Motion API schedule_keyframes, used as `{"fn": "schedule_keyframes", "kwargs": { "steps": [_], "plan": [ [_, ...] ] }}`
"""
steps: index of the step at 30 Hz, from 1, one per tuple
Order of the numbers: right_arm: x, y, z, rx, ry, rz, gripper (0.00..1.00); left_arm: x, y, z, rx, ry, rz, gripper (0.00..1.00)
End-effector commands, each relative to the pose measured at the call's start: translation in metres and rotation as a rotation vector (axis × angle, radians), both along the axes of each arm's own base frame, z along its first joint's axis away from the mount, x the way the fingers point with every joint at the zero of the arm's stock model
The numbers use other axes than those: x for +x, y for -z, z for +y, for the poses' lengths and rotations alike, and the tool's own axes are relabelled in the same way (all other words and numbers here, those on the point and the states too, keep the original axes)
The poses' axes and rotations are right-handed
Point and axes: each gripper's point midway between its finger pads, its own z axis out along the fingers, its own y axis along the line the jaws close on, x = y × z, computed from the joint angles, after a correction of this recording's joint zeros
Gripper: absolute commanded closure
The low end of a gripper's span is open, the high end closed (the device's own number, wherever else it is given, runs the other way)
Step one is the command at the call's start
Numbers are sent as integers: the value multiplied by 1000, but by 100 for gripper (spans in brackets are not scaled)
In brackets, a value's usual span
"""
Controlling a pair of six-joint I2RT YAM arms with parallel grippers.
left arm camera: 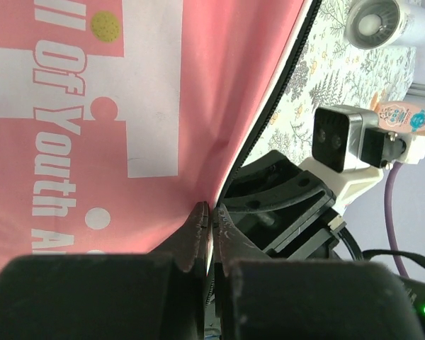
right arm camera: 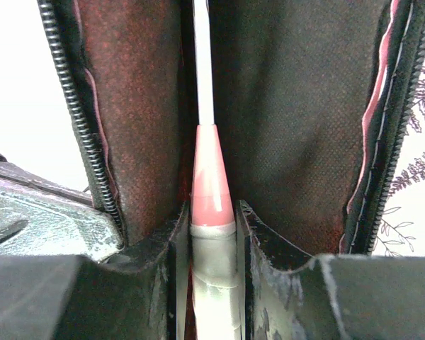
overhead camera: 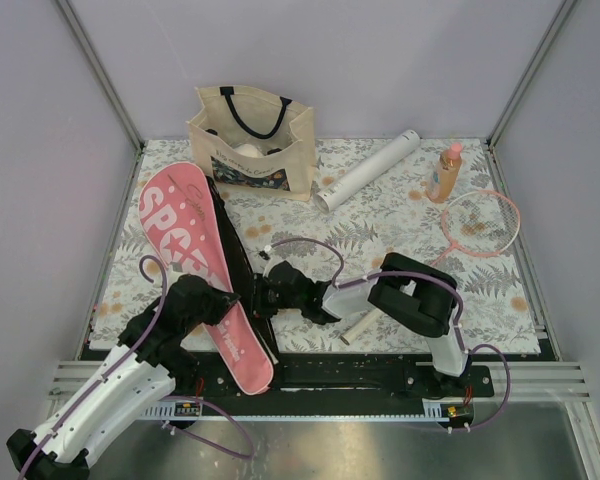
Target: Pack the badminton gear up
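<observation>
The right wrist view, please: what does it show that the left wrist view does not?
Only the right wrist view: the right hand gripping a racket handle, its shaft running into the dark-lined case. Only the left wrist view: the left hand pinched shut on the case's pink lettered outside, plus the white tube and the orange bottle. Both: the case's zip edge and the floral table cover.

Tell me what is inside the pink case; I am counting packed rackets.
One racket reaches into the open pink case, handle held by the right fingers. Its head is hidden by the case, as is anything deeper.
</observation>
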Motion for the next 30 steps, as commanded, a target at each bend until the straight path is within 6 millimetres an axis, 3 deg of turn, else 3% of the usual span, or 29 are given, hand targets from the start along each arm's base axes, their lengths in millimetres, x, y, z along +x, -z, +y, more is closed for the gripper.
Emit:
{"fn": "schedule_keyframes", "kwargs": {
  "steps": [1,4,7,10,15,23,26,30],
  "plan": [
    [31,-20,10,39,219,-60,91,3,-9,-18,-108,15,-8,100],
    [28,-21,6,43,231,-67,79,5,-8,-15,-98,5,-16,100],
    [20,-25,1,36,200,-64,59,5,-6,-7,-65,-25,-14,100],
    [10,-29,-12,37,183,-57,47,8,-3,-1,-47,-57,-24,100],
    [0,-42,-35,-13,157,-80,39,11,0,2,-43,-78,-28,100],
    [-28,-39,-59,-56,48,-60,49,12,-2,2,-31,-65,-48,100],
    [-42,-38,-56,-12,0,-1,52,12,1,1,-38,-64,-45,100],
    [-60,-35,-46,66,-70,109,65,13,2,0,-35,-62,-48,100]
  ]
}}
